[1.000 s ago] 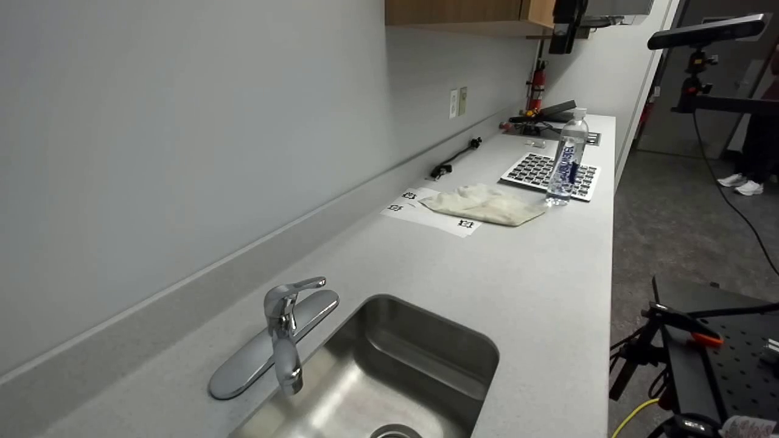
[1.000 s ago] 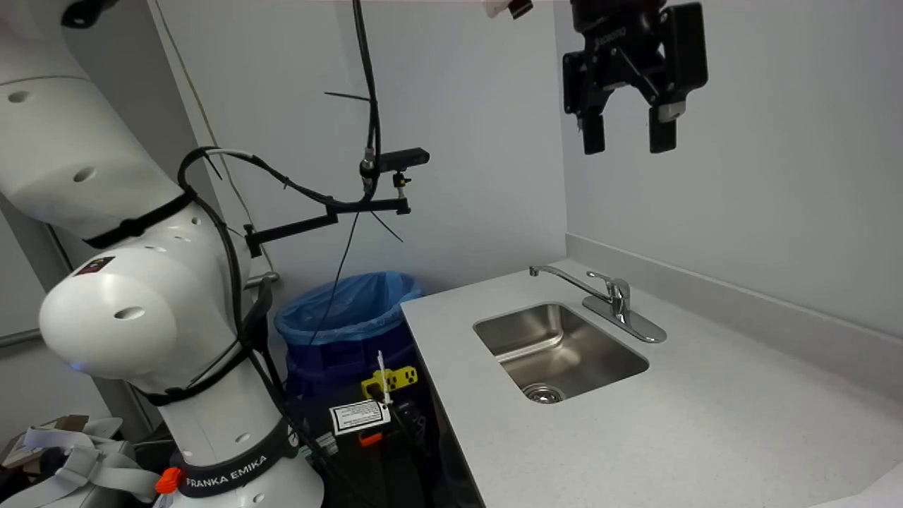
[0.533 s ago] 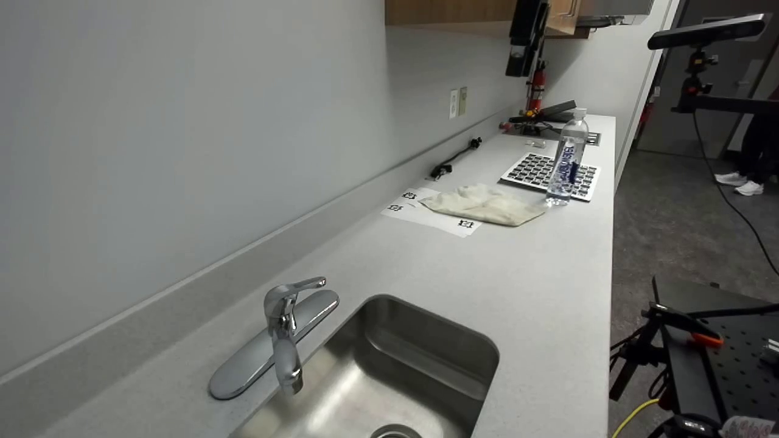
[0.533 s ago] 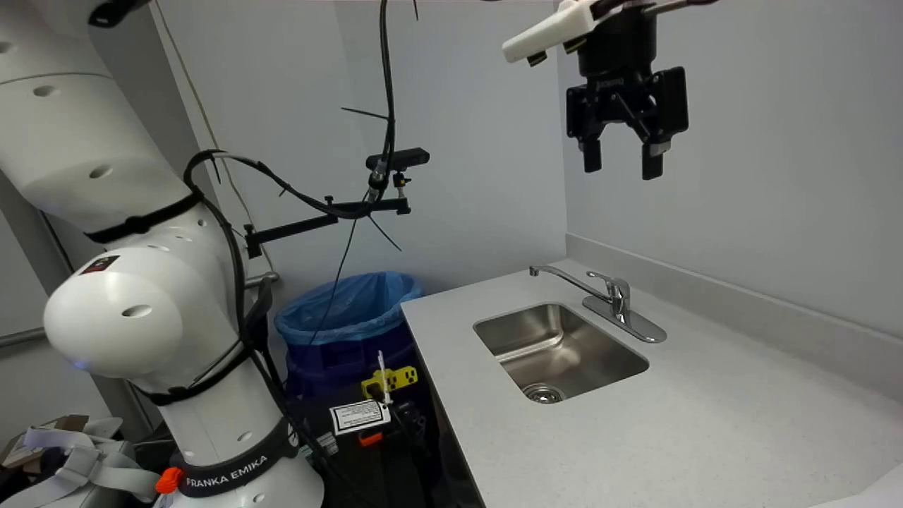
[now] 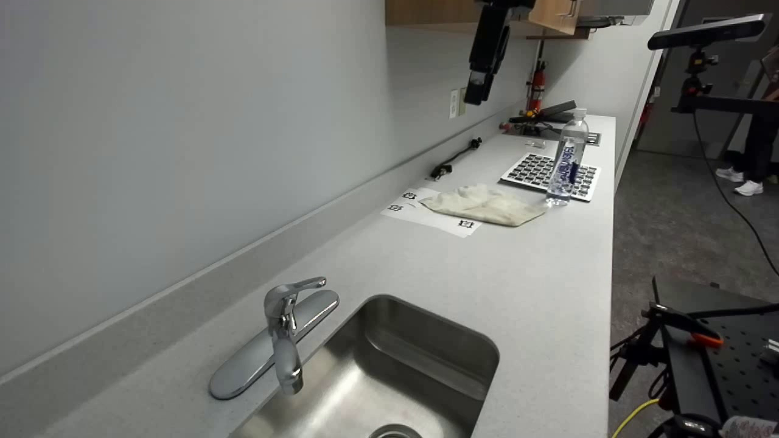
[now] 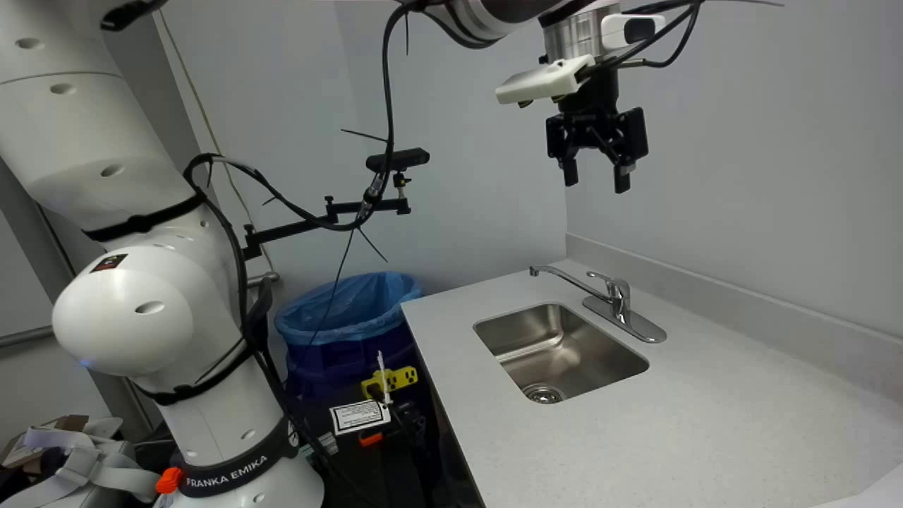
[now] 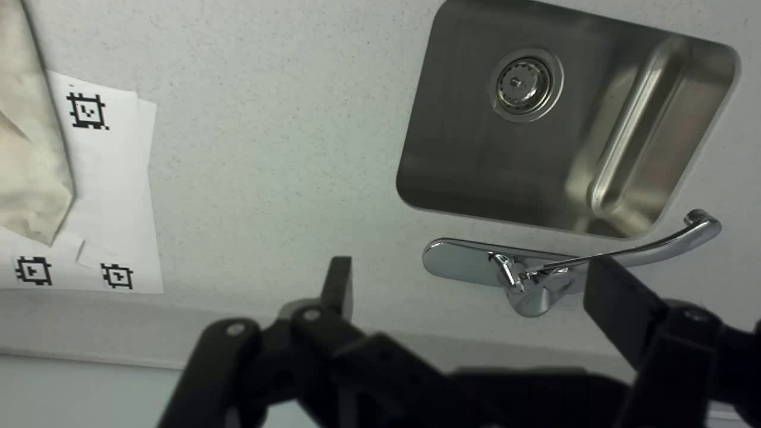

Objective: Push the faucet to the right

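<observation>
The chrome faucet shows in both exterior views [image 5: 283,310] [image 6: 620,300]. It stands on an oval base plate beside the sink, with a short lever on top and a long thin spout. In an exterior view its spout points to the left, towards the end of the counter by the bin. The faucet also shows in the wrist view [image 7: 535,297], where a finger covers a little of its spout side. My gripper is open and empty, well above the counter and apart from the faucet, in both exterior views [image 5: 478,91] [image 6: 596,176]. In the wrist view, the fingers [image 7: 475,288] are wide apart.
A steel sink [image 6: 561,353] is set in the counter beside the faucet. A cloth [image 5: 484,205] on marker papers [image 5: 420,213], a water bottle [image 5: 567,159] and a black-and-white board [image 5: 530,170] lie further along. The wall [image 6: 776,176] rises behind the faucet.
My gripper has come down and moved left in both exterior views, closer above the faucet and sink, still open. The faucet has not moved.
</observation>
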{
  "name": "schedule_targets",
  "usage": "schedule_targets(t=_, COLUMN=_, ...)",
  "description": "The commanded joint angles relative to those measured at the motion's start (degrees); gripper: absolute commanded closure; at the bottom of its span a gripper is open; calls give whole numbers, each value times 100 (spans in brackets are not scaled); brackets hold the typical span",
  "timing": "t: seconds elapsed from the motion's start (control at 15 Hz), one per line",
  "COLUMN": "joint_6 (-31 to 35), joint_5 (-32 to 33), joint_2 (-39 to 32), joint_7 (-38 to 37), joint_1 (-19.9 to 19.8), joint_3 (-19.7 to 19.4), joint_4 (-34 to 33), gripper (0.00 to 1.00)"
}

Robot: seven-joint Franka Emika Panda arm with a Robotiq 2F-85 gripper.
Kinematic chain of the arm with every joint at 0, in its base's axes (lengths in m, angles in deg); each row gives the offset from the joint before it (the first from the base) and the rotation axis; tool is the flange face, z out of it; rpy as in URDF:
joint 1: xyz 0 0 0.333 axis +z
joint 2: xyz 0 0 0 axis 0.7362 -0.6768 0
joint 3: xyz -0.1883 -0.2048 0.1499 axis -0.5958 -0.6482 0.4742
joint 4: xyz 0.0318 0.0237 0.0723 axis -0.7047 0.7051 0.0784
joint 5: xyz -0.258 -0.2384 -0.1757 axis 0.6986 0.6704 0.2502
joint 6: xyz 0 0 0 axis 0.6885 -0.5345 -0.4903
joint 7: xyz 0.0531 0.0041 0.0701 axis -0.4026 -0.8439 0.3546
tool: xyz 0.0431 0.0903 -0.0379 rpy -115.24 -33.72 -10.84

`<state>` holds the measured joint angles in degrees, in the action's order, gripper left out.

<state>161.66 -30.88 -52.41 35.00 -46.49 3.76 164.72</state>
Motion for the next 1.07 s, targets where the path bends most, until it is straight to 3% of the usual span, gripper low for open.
schedule_targets(t=0.0, joint_6=412, joint_5=-163, joint_2=7, joint_7=205, joint_1=166, joint_3=122, joint_4=239, gripper=0)
schedule_targets(t=1.0, joint_6=482, joint_5=33, joint_2=-213, joint_7=151, joint_1=299, joint_3=329, joint_4=317, gripper=0)
